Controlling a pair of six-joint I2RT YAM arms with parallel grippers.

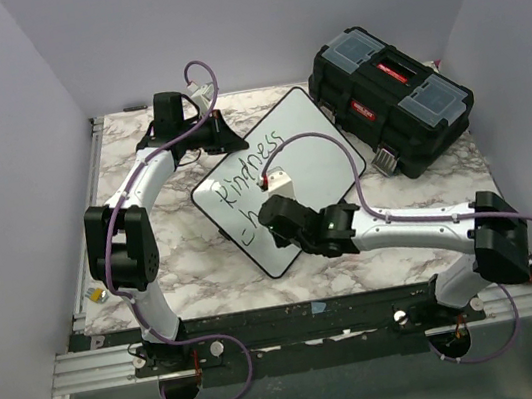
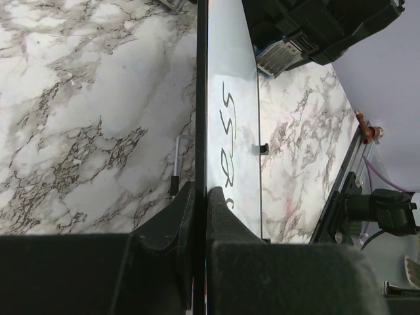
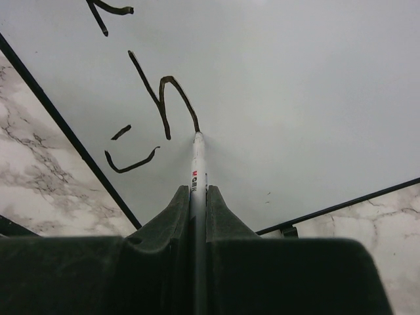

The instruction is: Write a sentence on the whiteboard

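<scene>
The whiteboard (image 1: 326, 165) lies slanted on the marble table. Black lettering (image 1: 251, 166) on it reads "kindness", with "ch" started on a line below (image 1: 247, 225). My left gripper (image 1: 219, 138) is shut on the board's far-left edge; the left wrist view shows its fingers (image 2: 200, 197) clamping the thin black frame, with the board (image 2: 233, 65) seen edge-on. My right gripper (image 1: 273, 209) is over the board's near part, shut on a white marker (image 3: 198, 164). The marker's tip touches the board at the end of the "h" (image 3: 164, 98).
A black plastic toolbox (image 1: 392, 98) stands at the back right, close to the board's right corner, and shows in the left wrist view (image 2: 315, 26). A small object (image 1: 99, 297) lies at the table's left edge. Purple walls enclose the table.
</scene>
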